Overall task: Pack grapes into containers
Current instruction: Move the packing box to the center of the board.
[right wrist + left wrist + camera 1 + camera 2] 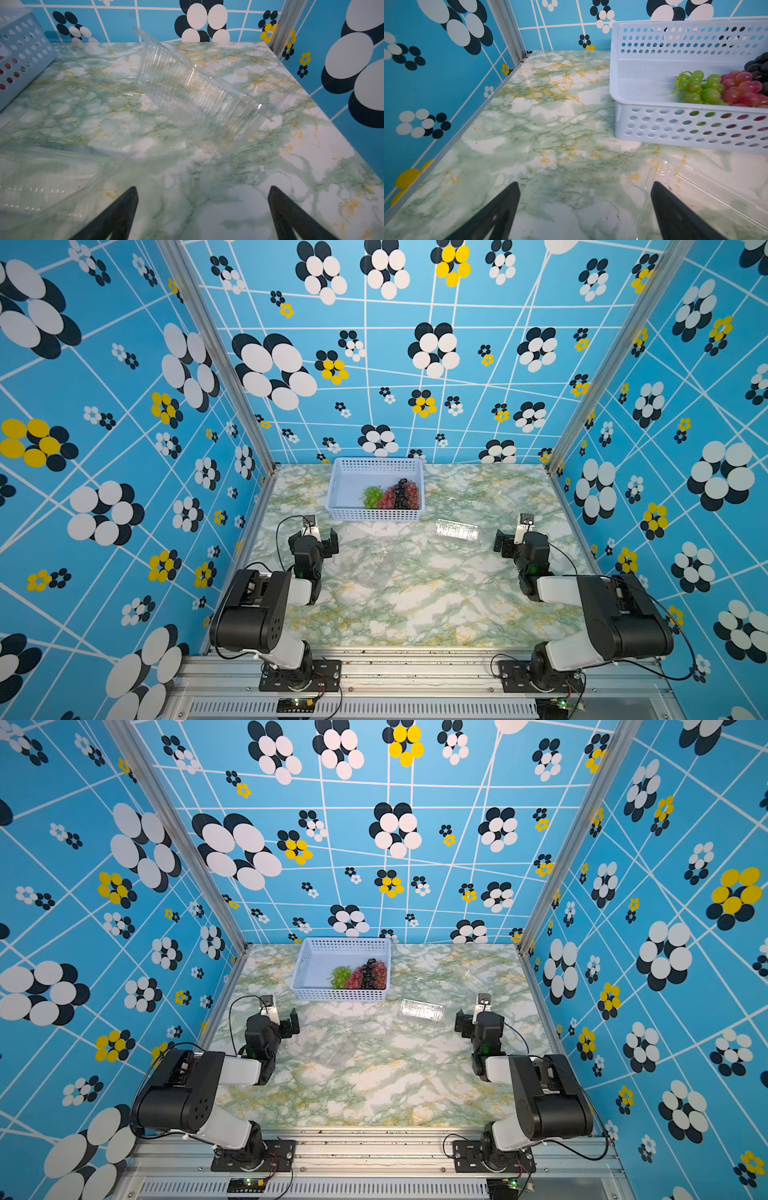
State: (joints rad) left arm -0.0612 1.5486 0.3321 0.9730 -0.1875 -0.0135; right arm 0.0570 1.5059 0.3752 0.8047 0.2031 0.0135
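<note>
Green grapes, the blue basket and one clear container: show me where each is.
green grapes (372,497): in a top view, middle of the bunch.
blue basket (376,465): in a top view, far perforated wall.
clear container (457,529): in a top view, its ribbed top.

Grapes (360,975) in blue basket (340,995)

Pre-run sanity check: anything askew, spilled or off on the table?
One clear container, right of the basket, looks tipped at an angle rather than sitting flat, its lid splayed open. Grapes are all in the basket; nothing spilled.
</note>
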